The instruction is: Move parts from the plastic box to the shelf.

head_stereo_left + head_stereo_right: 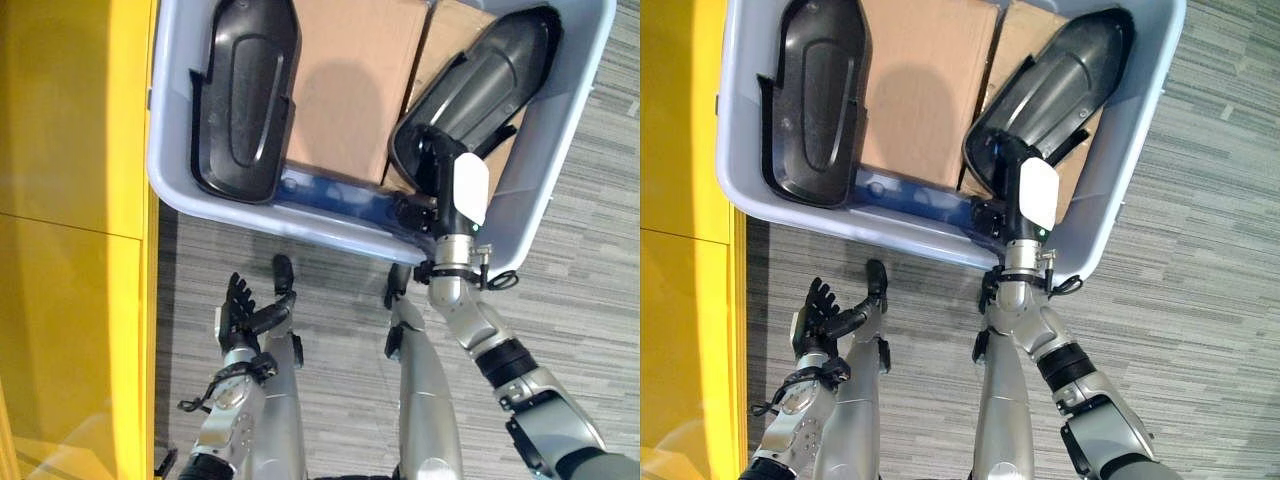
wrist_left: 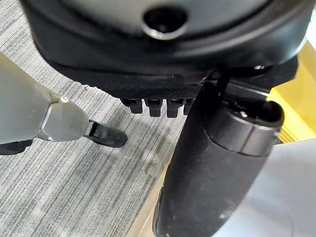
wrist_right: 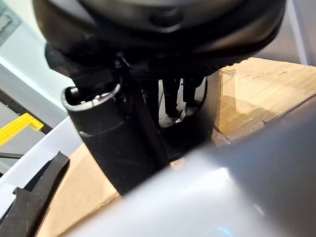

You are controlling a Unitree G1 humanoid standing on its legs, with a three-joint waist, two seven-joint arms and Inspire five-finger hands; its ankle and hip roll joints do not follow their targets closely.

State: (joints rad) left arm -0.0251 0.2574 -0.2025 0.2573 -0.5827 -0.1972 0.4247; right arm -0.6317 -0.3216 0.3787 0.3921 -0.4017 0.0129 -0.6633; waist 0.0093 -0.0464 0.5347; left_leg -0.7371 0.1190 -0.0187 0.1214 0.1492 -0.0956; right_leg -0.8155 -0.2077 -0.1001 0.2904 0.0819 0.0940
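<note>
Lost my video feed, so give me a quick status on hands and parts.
Right hand in the plastic box, fingers hidden at the near end of one black part. Left hand open over floor. Second part untouched.

Two head views looking straight down, sharing the plastic box [image 1: 175, 190] and floor [image 1: 330, 330], each wrist view very close along its own hand

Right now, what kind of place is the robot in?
Probably a workshop or factory: a grey plastic box lined with cardboard holds big black moulded parts, beside a yellow shelf on grey carpet.
</note>
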